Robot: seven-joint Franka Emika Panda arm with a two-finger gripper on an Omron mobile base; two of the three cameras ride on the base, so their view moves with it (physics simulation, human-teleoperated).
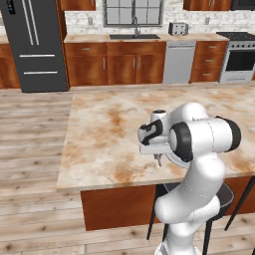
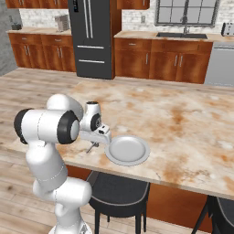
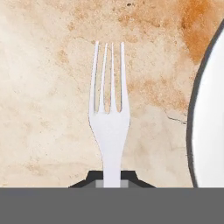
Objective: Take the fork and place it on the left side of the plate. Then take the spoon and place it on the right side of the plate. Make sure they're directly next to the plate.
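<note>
Gripper [image 3: 112, 179]: closed on the neck of the fork [image 3: 109, 118], dark fingertips pinching the handle just below the tine head; tines run straight away from the hand, four prongs visible, none bent.

Fork: light silver-grey, held above the marbled counter [image 3: 48, 87], just left of the plate's rim and apart from it. From the right base view the gripper [image 2: 93, 147] hangs low over the counter's near edge with the utensil beneath it, close beside the plate [image 2: 127, 150]. From the left base view the hand [image 1: 158, 158] sits near the same edge, mostly in view beside the arm's own body. Whether the fork already touches the counter cannot be told.

Plate [image 3: 212, 131]: round, pale, dark-edged rim, lying flat near the counter's near edge.

Spoon: not located.

Step in hand, as judged: setting the fork down on the plate's left side. To do it well: lower straight until the fork lies flat, keep its length parallel to the nearest stretch of rim, close the small gap without riding onto the rim, then part the jaws and lift clear vertically so the fork is not dragged.
</note>
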